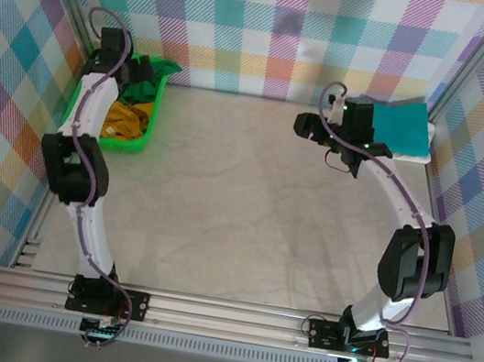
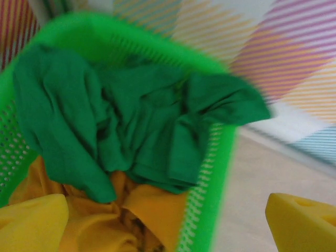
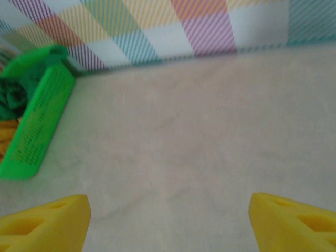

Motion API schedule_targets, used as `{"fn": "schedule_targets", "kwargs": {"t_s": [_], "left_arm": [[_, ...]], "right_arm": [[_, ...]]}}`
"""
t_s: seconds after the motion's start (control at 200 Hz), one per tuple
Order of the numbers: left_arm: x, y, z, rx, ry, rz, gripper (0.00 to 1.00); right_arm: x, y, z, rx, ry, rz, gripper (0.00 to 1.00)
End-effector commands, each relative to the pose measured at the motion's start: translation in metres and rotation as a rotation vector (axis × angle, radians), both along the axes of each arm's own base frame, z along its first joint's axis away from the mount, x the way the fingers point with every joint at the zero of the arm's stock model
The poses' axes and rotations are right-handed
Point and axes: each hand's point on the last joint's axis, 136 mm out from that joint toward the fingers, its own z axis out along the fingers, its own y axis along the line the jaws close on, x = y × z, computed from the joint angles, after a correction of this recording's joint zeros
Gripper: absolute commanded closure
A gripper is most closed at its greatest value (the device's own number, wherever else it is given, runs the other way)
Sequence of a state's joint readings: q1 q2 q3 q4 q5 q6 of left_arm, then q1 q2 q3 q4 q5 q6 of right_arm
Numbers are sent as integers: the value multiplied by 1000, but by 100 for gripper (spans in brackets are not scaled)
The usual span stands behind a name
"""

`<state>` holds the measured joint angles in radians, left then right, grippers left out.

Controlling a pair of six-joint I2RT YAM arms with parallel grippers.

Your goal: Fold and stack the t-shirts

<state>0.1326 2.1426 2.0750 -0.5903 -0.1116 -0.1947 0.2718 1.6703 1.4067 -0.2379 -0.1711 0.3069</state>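
Observation:
A dark green t-shirt (image 1: 154, 79) (image 2: 142, 115) lies crumpled on top of a mustard yellow t-shirt (image 1: 130, 116) (image 2: 149, 210) in the bright green basket. My left gripper (image 1: 129, 79) (image 2: 168, 231) hovers open just above them, its jaws wide apart with nothing between them. At the back right a folded teal t-shirt (image 1: 403, 124) rests on a folded white t-shirt (image 1: 416, 155). My right gripper (image 1: 307, 125) (image 3: 168, 223) stands open over bare table just left of that stack, pointing towards the basket and holding nothing.
The green plastic basket (image 1: 123, 144) (image 2: 210, 184) (image 3: 39, 126) sits at the back left against the checked wall (image 1: 277, 29). The beige table surface (image 1: 239, 199) stretches between the two arms. Checked walls close in the left, back and right sides.

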Motion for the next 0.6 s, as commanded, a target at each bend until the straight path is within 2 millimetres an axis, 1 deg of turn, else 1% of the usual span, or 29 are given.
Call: {"fn": "schedule_targets", "kwargs": {"t_s": [0.0,0.015,0.105,0.23,0.305,0.425,0.515,0.55,0.6], "left_arm": [[-6,19,-25,6,143,51,2],[-4,22,-31,8,152,56,2],[14,37,-44,21,154,78,2],[26,57,-65,22,156,113,0],[34,62,-80,-26,142,103,0],[45,67,-102,-58,125,84,0],[54,68,-113,-88,98,60,9],[58,68,-117,-96,91,55,17],[63,67,-120,-105,74,44,25]], "right_arm": [[-13,3,-1,6,34,26,21],[-15,2,-4,-1,38,24,21],[-24,-4,-21,-38,71,18,20],[-36,-7,-41,-61,121,27,20],[-43,-8,-52,-60,150,29,20],[-48,-5,-60,-40,181,41,22],[-49,-3,-63,-24,194,42,23],[-48,-2,-64,-16,198,44,23],[-48,1,-65,-6,202,50,24]]}}
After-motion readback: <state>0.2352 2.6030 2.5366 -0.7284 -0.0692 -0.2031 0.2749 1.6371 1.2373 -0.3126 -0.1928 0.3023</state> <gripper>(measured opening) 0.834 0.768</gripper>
